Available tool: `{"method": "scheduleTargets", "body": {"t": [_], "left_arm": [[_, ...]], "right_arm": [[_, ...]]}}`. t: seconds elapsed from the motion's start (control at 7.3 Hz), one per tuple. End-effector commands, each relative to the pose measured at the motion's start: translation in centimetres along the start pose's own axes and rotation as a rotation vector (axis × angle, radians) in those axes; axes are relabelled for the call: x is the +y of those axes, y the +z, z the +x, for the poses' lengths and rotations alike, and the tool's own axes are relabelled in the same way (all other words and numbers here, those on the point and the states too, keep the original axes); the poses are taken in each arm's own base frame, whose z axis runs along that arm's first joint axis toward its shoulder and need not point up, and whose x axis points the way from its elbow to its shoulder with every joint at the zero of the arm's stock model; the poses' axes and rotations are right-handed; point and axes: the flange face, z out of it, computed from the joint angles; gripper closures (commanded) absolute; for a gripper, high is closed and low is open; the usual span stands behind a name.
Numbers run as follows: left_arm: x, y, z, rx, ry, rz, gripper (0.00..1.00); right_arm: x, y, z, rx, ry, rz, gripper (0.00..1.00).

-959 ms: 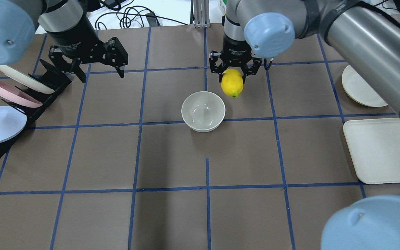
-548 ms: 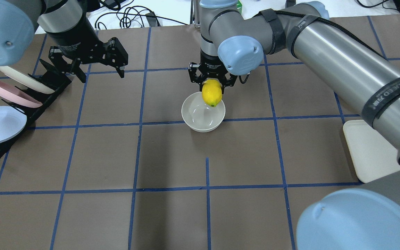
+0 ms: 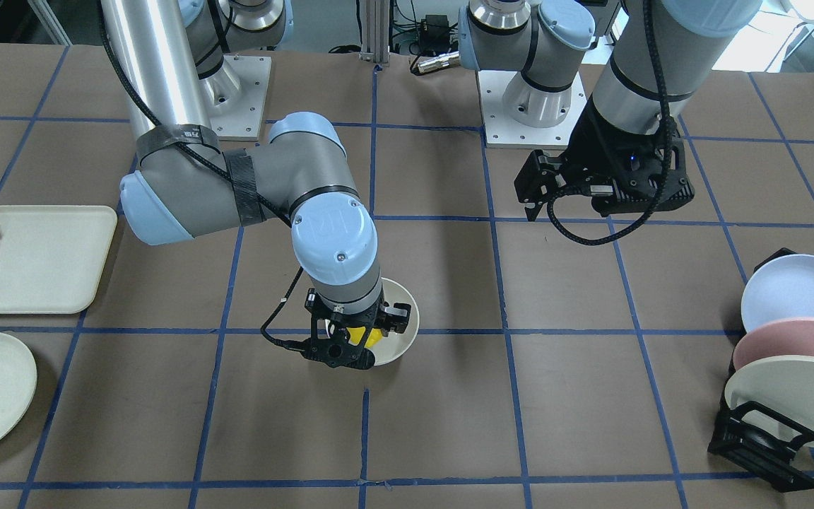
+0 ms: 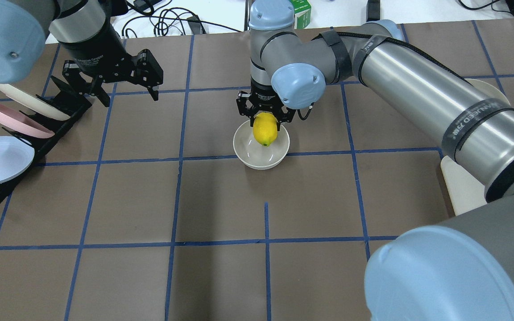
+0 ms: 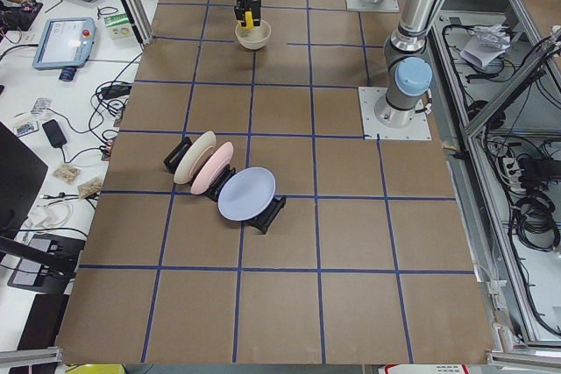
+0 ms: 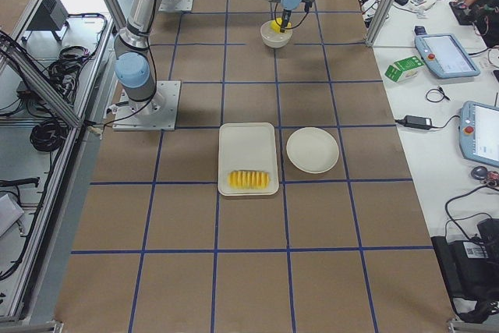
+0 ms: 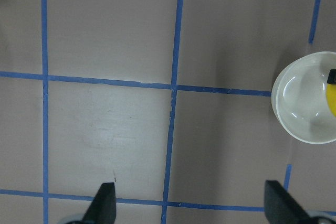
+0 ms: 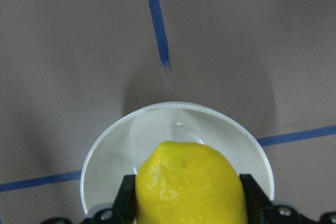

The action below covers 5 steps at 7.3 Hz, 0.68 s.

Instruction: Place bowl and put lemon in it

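Pinching the lemon [image 4: 265, 130] from both sides, the right gripper [image 4: 264, 121] is held over the mouth of the bowl [image 4: 260, 163], near the middle of the table [image 4: 221, 200]. "WANLEED" can be read on a black strap [image 4: 474, 120] around its arm [image 4: 408, 84]. The left gripper [image 4: 130, 96] is spread wide, and nothing is held in it.

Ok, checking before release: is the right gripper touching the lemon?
Touching. The right wrist view shows both fingers of the right gripper pressed against the lemon.
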Motion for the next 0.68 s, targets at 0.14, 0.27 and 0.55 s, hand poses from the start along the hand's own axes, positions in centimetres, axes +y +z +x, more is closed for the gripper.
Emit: {"method": "scheduleTargets", "body": {"t": [0.14, 0.27, 0.55], "left_arm": [[0.2, -0.1, 0.2, 0.0, 0.005, 0.003, 0.0], [0.3, -0.3, 0.2, -0.004, 0.006, 0.006, 0.0], [0.4, -0.4, 0.2, -0.004, 0.003, 0.008, 0.0]], "right_arm": [[0.3, 2.3, 0.2, -0.032, 0.002, 0.015, 1.0], [0.1, 2.6, 0.1, -0.035, 0.001, 0.022, 1.0], [0.1, 3.5, -0.1, -0.055, 0.0, 0.003, 1.0]]}}
